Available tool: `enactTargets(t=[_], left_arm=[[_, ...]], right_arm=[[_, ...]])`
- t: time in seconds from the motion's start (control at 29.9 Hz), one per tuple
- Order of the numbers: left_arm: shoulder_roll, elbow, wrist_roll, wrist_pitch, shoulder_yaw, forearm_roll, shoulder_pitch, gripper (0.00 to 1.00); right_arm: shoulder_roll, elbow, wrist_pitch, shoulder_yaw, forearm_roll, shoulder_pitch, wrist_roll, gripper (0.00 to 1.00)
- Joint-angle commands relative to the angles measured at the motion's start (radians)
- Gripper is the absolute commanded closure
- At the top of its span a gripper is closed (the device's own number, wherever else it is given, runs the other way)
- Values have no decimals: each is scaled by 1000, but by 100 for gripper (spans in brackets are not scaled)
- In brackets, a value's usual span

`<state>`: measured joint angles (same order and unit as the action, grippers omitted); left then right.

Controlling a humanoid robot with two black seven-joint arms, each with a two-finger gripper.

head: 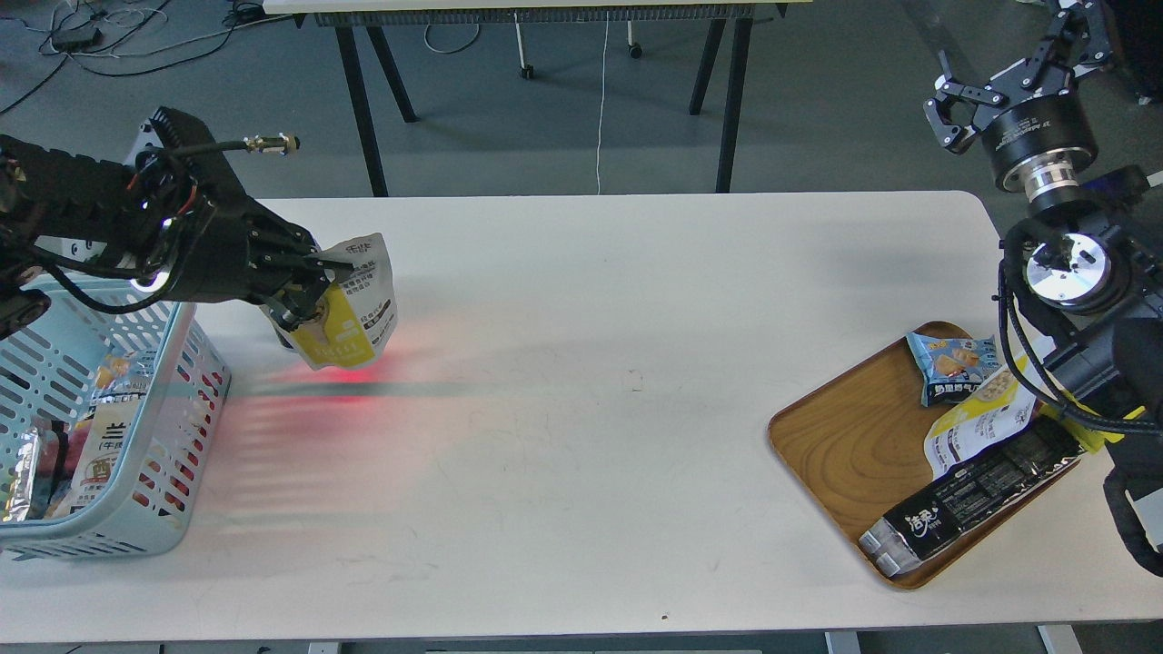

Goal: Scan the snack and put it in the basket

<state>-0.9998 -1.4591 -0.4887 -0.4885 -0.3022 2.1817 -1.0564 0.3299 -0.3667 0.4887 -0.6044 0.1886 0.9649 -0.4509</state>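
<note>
My left gripper (313, 272) is shut on the snack (352, 304), a small yellow pouch whose white printed back faces me. It hangs tilted just above the table, a little right of the basket (186, 400). Red light glows on the table under the pouch's lower end. The pale blue basket stands at the table's left edge with several packets inside. My right gripper (949, 113) is open and empty, raised high past the table's far right corner.
A brown wooden tray (845, 436) sits at the right front with a blue packet (954, 363), a yellow-and-white pouch (977, 418) and a long black packet (972, 495). A dark-legged table (545, 14) stands behind.
</note>
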Motion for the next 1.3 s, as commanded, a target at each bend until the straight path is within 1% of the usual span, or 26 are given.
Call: enactTargets(t=[0.0,0.1,0.2,0.27,0.43,0.63,0.7,0.77,0.9,1.0,1.04,1.1,1.2,1.27], left_arm=[[-23,-67,0,0,-8,0,1,100],[-71,-86,0,0,-35,0,-1,100],[-114,-101,0,0,-145,0,3,99],[-161,-101,0,0,-184,0,3,98],[-296,-99,0,0,-210,0,1,98],[-462,-49,0,0,-198,-123,4,99],[-493,-1,0,0,-174,-138,12,99],[-526,32,0,10,-122,-138,12,99],[-592,37,0,131,32,-137,12,99],[-599,36,0,237,158,-137,12,99],[-599,36,0,258,187,-137,12,99],[-597,29,0,278,222,-137,12,99],[-589,14,0,283,236,-138,12,98],[-585,-1,0,281,236,-140,12,96]], right_arm=[[0,0,0,0,0,0,0,1],[11,0,0,-2,0,-2,0,1],[27,-1,0,-2,0,-3,0,1],[38,-1,0,-2,0,-6,0,1],[55,-1,0,0,0,-6,0,1],[57,-1,0,0,0,-2,0,1],[55,-1,0,-2,0,-3,0,1],[54,-1,0,-2,0,-5,0,1],[49,-1,0,0,0,-6,0,1],[46,0,0,0,0,-6,0,1],[46,0,0,-2,0,-5,0,1],[46,0,0,-2,0,-3,0,1],[51,0,0,0,0,-3,0,1],[52,0,0,0,0,-3,0,1]])
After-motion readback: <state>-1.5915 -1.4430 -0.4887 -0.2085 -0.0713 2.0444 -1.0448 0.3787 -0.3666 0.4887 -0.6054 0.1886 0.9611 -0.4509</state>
